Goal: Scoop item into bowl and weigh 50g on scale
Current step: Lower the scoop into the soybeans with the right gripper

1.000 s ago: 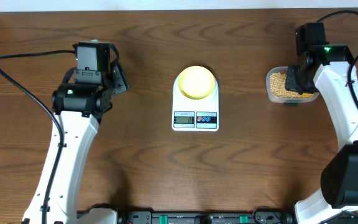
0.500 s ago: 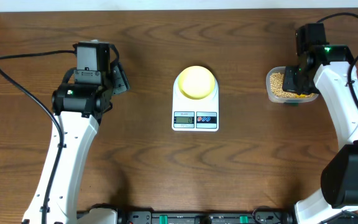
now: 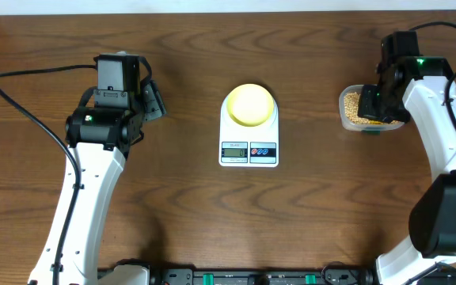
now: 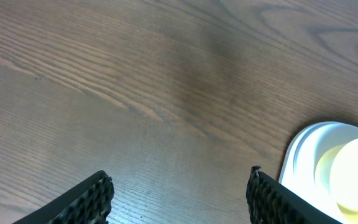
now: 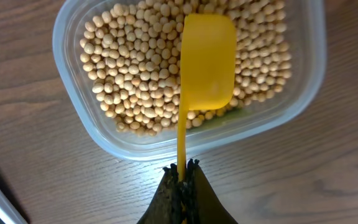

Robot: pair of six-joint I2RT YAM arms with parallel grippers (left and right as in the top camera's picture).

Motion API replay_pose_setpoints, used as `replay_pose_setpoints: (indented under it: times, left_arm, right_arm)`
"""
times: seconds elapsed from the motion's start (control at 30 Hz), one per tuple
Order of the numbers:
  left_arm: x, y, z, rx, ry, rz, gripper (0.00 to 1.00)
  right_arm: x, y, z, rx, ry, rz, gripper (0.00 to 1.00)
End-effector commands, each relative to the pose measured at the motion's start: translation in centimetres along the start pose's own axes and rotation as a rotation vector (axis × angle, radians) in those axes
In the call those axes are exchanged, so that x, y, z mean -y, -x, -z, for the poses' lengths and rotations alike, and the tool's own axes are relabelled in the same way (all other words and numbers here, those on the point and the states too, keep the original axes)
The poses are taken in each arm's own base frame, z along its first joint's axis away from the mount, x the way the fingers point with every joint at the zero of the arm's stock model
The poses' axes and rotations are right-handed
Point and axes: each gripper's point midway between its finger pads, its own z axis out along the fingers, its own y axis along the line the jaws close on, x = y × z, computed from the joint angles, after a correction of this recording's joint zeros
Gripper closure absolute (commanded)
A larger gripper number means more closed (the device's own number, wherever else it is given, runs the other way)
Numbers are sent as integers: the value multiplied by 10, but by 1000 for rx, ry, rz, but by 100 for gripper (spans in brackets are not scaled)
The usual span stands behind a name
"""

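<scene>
Dark wood-grain bench (image 3: 180, 214) carries everything. The left arm (image 3: 85, 206) reaches up from the near edge along the left side. The left gripper (image 4: 179, 186) hangs over bare wood in the far-left part, jaws spread wide with nothing between them, well apart from the scale. The right arm (image 3: 442, 142) runs up the right edge and bends in toward the far-right corner. The white scale (image 3: 248, 150) sits mid-bench, a bit toward the far edge, its front panel facing the near edge; the display (image 3: 233, 151) is too small to read, and two coloured buttons (image 3: 263, 150) sit beside it. A clear plastic tub (image 5: 135, 149) rests on the bench near the right edge, level with the scale and apart from it. The pale-yellow bowl (image 3: 249, 104) stands on the scale's platform, centred, and looks empty from overhead. A bright yellow scoop (image 5: 207, 62) lies inside the tub with its cup over the beans; whether the cup holds any cannot be told. The right gripper (image 5: 182, 169) is pressed together on the end of the scoop's thin handle, above the tub. The tan beans (image 5: 129, 74) fill the tub floor in a dense layer; none show in the bowl or on the bench.
</scene>
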Motion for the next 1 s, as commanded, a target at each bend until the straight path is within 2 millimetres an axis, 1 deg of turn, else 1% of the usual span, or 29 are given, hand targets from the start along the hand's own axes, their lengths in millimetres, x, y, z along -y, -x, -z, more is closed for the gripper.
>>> replay_pose_setpoints:
  times: [0.0, 0.33, 0.47, 0.6, 0.7, 0.8, 0.97]
  left_arm:
    - [0, -1, 6, 2, -10, -9, 28]
    - [-1, -3, 6, -4, -7, -10, 28]
    - [-1, -3, 6, -4, -8, -10, 28]
    - [-1, -3, 6, -3, -8, -10, 28]
    - [-1, -3, 6, -3, -8, -10, 28]
    - [-1, -3, 6, -3, -8, -10, 28]
    - [-1, -3, 6, -4, -8, -10, 28]
  right_arm:
    - [-5, -7, -13, -55, 36, -12, 99]
    - [-16, -14, -11, -91, 114, -8, 99]
    - [-15, -14, -6, -104, 132, -19, 99]
    - [-12, -8, 5, -98, 164, -31, 99]
    - [-13, -4, 11, -99, 222, -50, 99]
    - [-17, -4, 14, -114, 296, -66, 99]
    - [-10, -2, 14, -114, 312, -90, 99]
